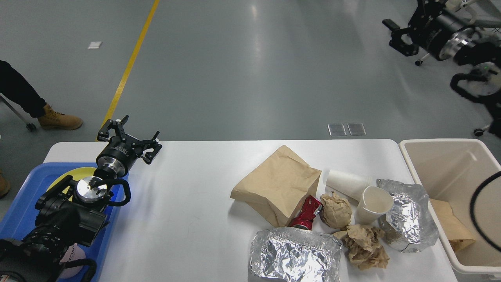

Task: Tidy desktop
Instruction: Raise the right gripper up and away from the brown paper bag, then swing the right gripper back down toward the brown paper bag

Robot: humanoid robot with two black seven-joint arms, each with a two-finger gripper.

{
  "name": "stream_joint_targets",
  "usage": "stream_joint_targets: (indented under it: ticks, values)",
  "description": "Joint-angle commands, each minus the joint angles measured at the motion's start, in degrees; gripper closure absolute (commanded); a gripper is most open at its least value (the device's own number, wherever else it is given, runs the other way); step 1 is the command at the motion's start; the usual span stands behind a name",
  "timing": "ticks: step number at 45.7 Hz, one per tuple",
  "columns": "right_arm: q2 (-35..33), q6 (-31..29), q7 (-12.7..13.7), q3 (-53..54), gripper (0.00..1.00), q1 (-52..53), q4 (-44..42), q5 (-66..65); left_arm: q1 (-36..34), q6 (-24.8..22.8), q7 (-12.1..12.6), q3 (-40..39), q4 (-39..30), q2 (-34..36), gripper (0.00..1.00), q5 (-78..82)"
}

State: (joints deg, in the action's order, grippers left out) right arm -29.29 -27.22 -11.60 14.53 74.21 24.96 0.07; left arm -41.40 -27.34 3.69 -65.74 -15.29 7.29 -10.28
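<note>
The white desktop (pixel 188 203) carries a litter pile on its right half: a brown paper bag (pixel 280 182), a crushed red can (pixel 307 213), two crumpled brown paper wads (pixel 336 209), two white paper cups (pixel 373 203) and two crumpled foil pieces (pixel 293 256). My left gripper (pixel 135 131) hovers open and empty over the desk's far left corner. High at the top right, my right gripper (pixel 403 11) is over the floor, far from the pile, partly cut by the frame edge. Its fingers look spread and hold nothing.
A beige bin (pixel 450 164) stands off the desk's right end with brown paper inside. A blue tray (pixel 23 207) with a yellow plate (pixel 70 174) lies under my left arm. A person's boot (pixel 58 121) and chair legs stand on the floor beyond.
</note>
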Motion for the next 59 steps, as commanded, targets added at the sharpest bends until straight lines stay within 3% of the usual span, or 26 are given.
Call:
stream_joint_targets:
  ticks: [1,12,20,26,31,40,46,59]
  values:
    - [-2.3,-0.6,0.0,-22.0,0.0,9.2,0.5,0.0,0.0,0.0,0.0,0.0,0.0,0.0,0.04,0.0]
    - [-1.8,-0.6,0.1,-63.6,0.0,26.7,14.6,-0.2,0.0,0.0,0.0,0.0,0.0,0.0,0.04,0.0]
    - [-0.4,-0.6,0.2,-75.1,0.0,35.6,27.9,-0.2,0.0,0.0,0.0,0.0,0.0,0.0,0.04,0.0]
    - [6.6,-2.6,0.2,-87.9,0.0,40.9,33.1,-0.2,0.0,0.0,0.0,0.0,0.0,0.0,0.04,0.0]
    - [11.6,-7.2,0.2,-94.1,0.0,42.7,35.1,-0.3,0.0,0.0,0.0,0.0,0.0,0.0,0.04,0.0]
    - [13.8,-17.0,0.2,-98.0,0.0,46.1,35.2,-2.6,0.0,0.0,0.0,0.0,0.0,0.0,0.04,0.0]
    - [18.5,-20.4,0.2,-103.7,0.0,49.5,37.1,-2.6,0.0,0.0,0.0,0.0,0.0,0.0,0.04,0.0]
    - [24.4,-27.0,0.2,-104.2,0.0,54.3,38.5,-2.7,0.0,0.0,0.0,0.0,0.0,0.0,0.04,0.0]
